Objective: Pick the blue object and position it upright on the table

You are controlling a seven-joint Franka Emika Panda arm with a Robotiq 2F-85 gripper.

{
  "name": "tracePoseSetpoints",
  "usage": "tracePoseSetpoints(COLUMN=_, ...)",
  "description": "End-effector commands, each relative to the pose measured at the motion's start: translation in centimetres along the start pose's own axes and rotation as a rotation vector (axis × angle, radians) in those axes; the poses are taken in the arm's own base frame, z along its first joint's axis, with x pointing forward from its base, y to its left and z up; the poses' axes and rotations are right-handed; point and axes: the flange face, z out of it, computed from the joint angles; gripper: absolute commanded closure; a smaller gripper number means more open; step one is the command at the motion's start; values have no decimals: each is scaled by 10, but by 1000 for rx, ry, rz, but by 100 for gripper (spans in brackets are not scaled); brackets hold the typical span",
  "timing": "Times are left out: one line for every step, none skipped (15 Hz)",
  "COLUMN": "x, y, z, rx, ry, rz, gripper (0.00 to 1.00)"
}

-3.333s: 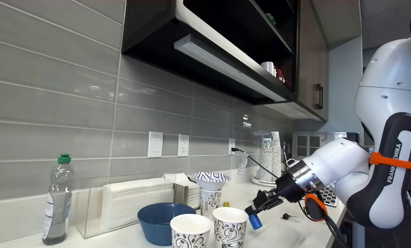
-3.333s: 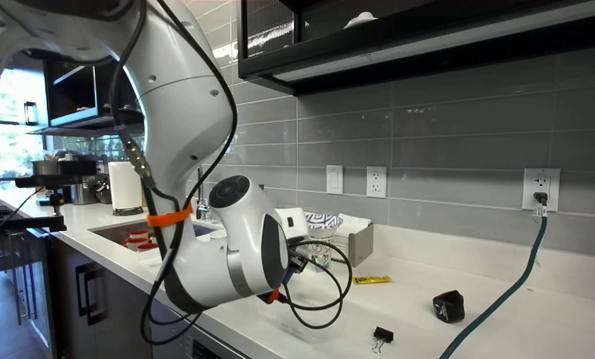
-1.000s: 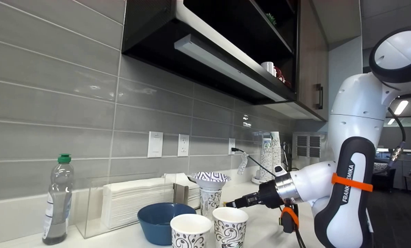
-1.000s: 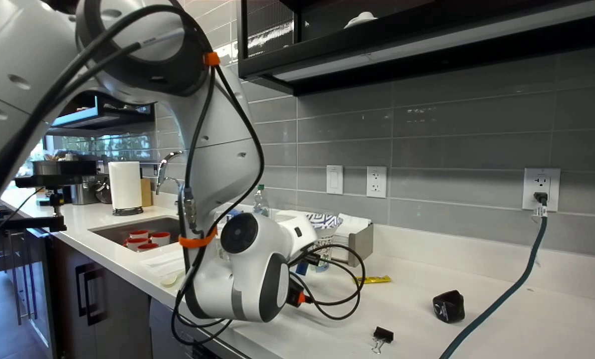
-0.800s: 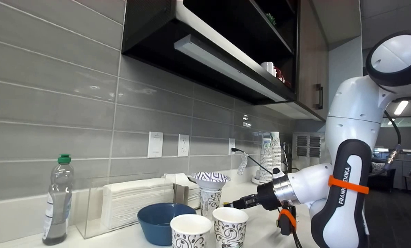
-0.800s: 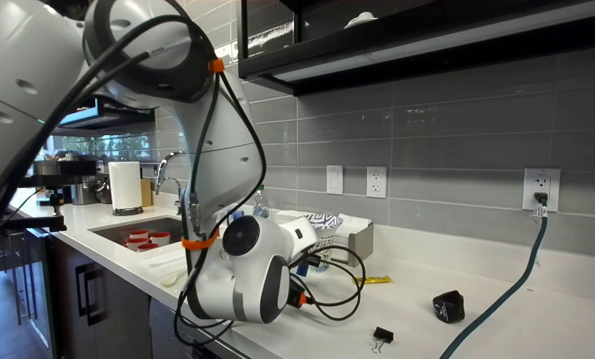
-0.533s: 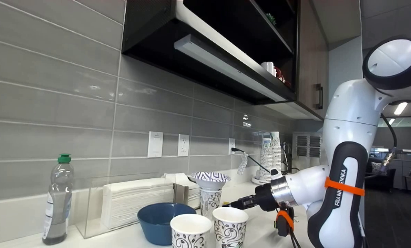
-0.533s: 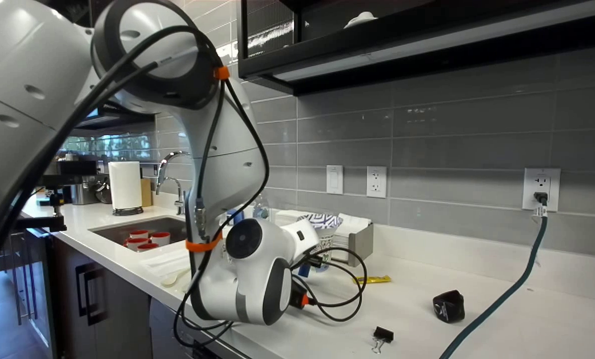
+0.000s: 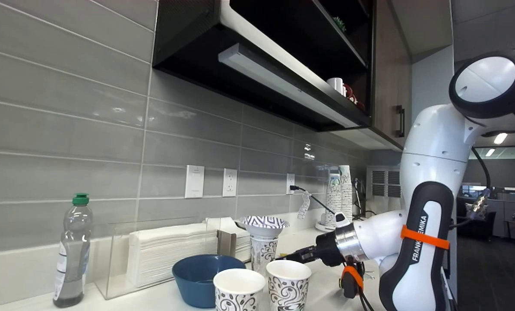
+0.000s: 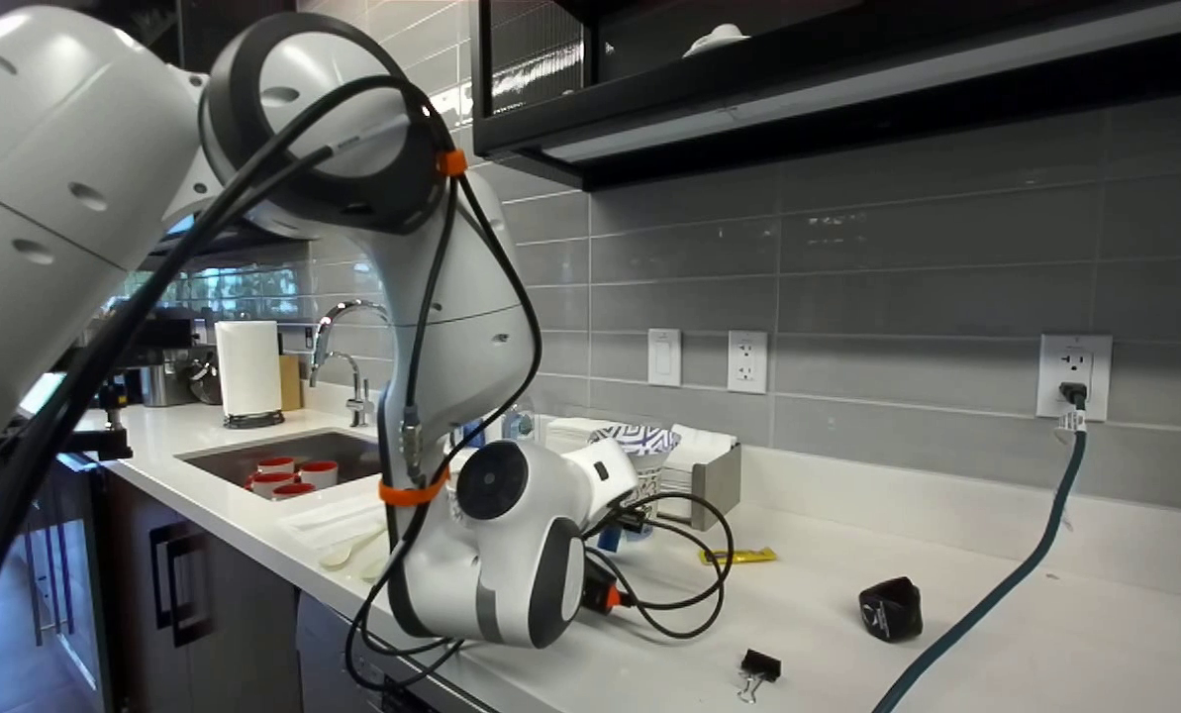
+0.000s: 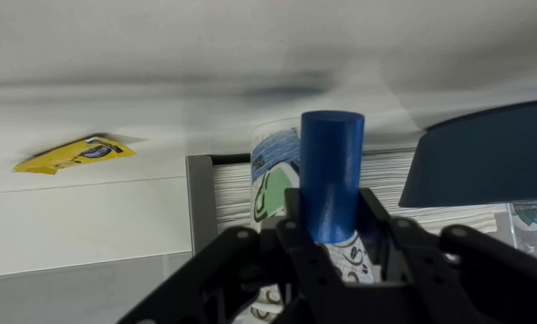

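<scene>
The blue object (image 11: 332, 157), a bright-blue cylinder, is between the two fingers of my gripper (image 11: 329, 198) in the wrist view. Both fingers press its sides, and its far end sticks out past the fingertips. A dim blue reflection lies on the table (image 11: 92, 58) beyond that end, with a gap between. In an exterior view only a bit of the blue object (image 10: 609, 538) shows beside the wrist cables. In an exterior view the gripper (image 9: 283, 258) points slightly down behind a paper cup, and the object is hidden there. The white table (image 10: 1026, 624) runs along the tiled wall.
Two paper cups (image 9: 288, 276) (image 9: 239, 287) and a dark-blue bowl (image 9: 197, 280) stand near the gripper. A cup stack with patterned bowls (image 9: 263, 246) and a napkin holder (image 10: 719, 485) are behind. A yellow packet (image 10: 738, 556), a binder clip (image 10: 760, 665) and a black item (image 10: 890, 608) lie on the table.
Since 3.3 s ago my gripper has tilted somewhat closer to level, moving toward the cups with the blue object. Over the last second the arm creeps slightly lower and forward, still holding it.
</scene>
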Motion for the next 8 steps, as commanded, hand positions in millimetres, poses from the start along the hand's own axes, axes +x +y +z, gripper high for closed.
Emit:
tracePoseSetpoints(x=-1, y=1, z=11, rx=-11, ry=24, rz=-15, gripper=84)
tracePoseSetpoints(x=-1, y=2, z=12, rx=-12, ry=24, rz=-17, gripper=73)
tracePoseSetpoints(x=-1, y=3, z=12, rx=-12, ry=24, rz=-18, gripper=72)
tracePoseSetpoints(x=-2, y=4, z=12, rx=-12, ry=25, rz=-18, gripper=74)
tracePoseSetpoints(x=-2, y=4, z=12, rx=-12, ry=25, rz=-20, gripper=75)
tracePoseSetpoints(x=-2, y=4, z=12, rx=-11, ry=25, rz=-21, gripper=73)
tracePoseSetpoints(x=-2, y=4, z=12, rx=-11, ry=27, rz=-20, gripper=75)
tracePoseSetpoints(x=-1, y=4, z=13, rx=-10, ry=30, rz=-17, gripper=83)
